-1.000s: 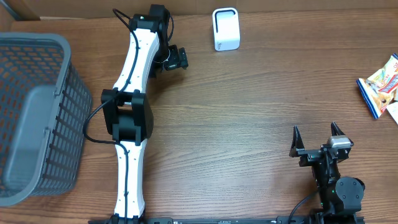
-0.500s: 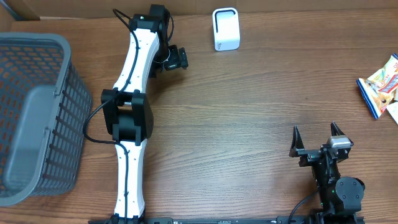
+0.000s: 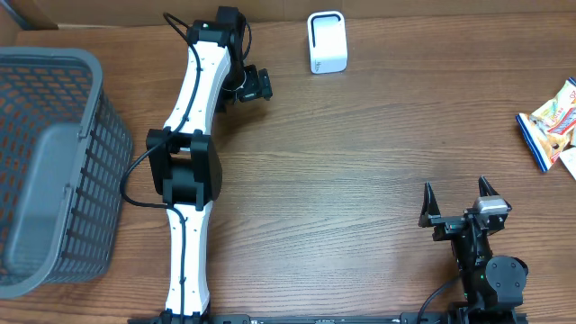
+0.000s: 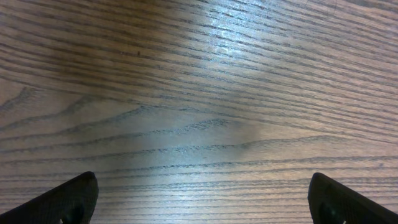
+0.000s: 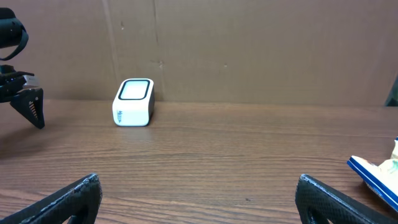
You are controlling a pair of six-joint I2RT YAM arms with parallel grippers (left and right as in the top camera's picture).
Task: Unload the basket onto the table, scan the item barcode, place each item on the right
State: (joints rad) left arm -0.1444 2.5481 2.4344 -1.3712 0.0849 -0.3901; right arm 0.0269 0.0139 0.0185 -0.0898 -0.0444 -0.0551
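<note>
**Both claws empty, packet lying out at the far right**

The left claw [image 3: 259, 85] and the right claw [image 3: 457, 194] both stand with fingers wide apart and nothing between them. The left wrist view shows only bare brown wooden table [image 4: 205, 93] under its claw [image 4: 205, 193].

The colourful printed snack packet with a blue edge [image 3: 549, 126] lies flat, ahead of the right claw and off to its right, near the table edge. The white box-shaped barcode scanner [image 3: 327, 42] stands ahead of that claw to its left, and just to the right of the left claw. The grey plastic mesh basket [image 3: 54, 162] is well to the left of the left claw.

Likely risks:
- The packet is thin and slippery-looking, so a pinch may crumple or skid it off the edge.
- No barcode shows, so it may face down or away from the scanner window.

The packet's blue-edged end points toward the table middle. Its far part is cut off by the frame, so its long axis cannot be told.
</note>
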